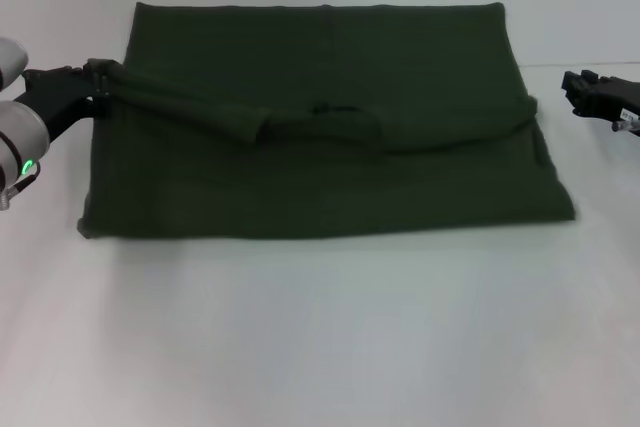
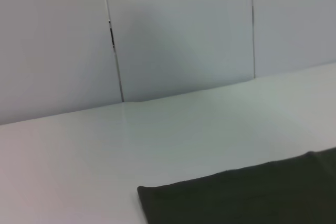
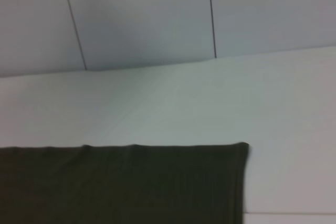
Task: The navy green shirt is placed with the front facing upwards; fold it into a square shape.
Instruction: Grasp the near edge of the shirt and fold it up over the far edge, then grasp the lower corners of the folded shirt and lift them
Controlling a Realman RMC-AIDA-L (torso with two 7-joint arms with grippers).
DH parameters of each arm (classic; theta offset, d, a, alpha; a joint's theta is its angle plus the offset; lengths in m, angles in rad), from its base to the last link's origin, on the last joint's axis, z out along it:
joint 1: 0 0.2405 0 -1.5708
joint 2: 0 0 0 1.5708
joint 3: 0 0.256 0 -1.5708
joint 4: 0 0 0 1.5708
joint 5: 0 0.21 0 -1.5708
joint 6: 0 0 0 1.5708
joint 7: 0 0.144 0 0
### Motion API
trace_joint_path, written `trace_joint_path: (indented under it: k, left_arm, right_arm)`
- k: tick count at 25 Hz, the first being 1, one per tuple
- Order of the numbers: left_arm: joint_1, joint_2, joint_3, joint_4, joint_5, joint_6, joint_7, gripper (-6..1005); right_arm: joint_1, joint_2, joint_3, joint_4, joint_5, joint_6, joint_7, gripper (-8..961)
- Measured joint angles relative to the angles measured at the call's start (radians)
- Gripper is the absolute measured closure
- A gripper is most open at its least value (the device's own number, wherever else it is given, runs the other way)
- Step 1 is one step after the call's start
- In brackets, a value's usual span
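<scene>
Green shirt (image 1: 320, 127) spread across centre of white table (image 1: 320, 337), folded into wide rectangle, plain side up, rumpled fold ridge across middle. Left gripper (image 1: 97, 87) at left edge, clamped on shirt's fold end. Right gripper (image 1: 575, 85) at right edge, off cloth, finger state unclear. Grey wall panels (image 2: 178, 30) behind

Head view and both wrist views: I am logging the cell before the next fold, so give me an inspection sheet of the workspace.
Surface: white table, bare around the cloth.
Job's things: navy green shirt lies partly folded as a wide rectangle; plain green side up, sleeves and collar folded across the middle; no lettering visible.
Clutter: nothing seen.
Grippers: left gripper at the shirt's left edge, touching the folded sleeve; right gripper off the shirt's right edge, apart from the cloth.
Cables: thin cable on the left arm near the wrist.
Surroundings: pale wall panels with vertical seams behind the table.
</scene>
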Motion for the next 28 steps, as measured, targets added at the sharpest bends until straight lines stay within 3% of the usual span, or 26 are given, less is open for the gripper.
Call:
trace_joint_path:
  k: [9,15,18,20,22,24,25,28]
  left_arm:
    - [0.0,-0.013,0.002,-0.029,-0.028,0.007,0.081,793]
    - [0.004,-0.01,-0.007,-0.031,-0.051,0.031,0.072,676]
    - [0.01,-0.011,-0.006,-0.021,-0.105,0.034,0.065,618]
    - [0.018,-0.013,-0.004,-0.014,-0.131,0.048,0.057,409]
    - [0.034,-0.01,0.003,-0.01,-0.14,0.094,0.009,318]
    - [0.054,0.003,0.05,-0.006,-0.136,0.147,-0.088,227]
    - [0.073,0.018,0.122,0.006,-0.134,0.18,-0.19,182]
    - [0.127,0.031,0.312,0.085,-0.122,0.258,-0.447,175]
  right_arm:
    - [-0.013,0.006,-0.001,0.006,0.035,0.001,0.007,578]
    - [-0.024,0.013,-0.006,0.005,0.039,-0.013,0.039,433]
    - [-0.048,0.014,-0.049,-0.026,0.037,-0.072,0.08,187]
    - [-0.056,0.015,-0.059,-0.039,0.038,-0.096,0.084,158]
    - [-0.074,0.018,-0.075,-0.062,0.04,-0.152,0.085,130]
    - [-0.09,0.018,-0.086,-0.073,0.038,-0.201,0.087,101]
    - [-0.099,0.017,-0.09,-0.078,0.036,-0.223,0.089,101]
    - [-0.139,0.016,-0.127,-0.119,0.034,-0.309,0.108,99]
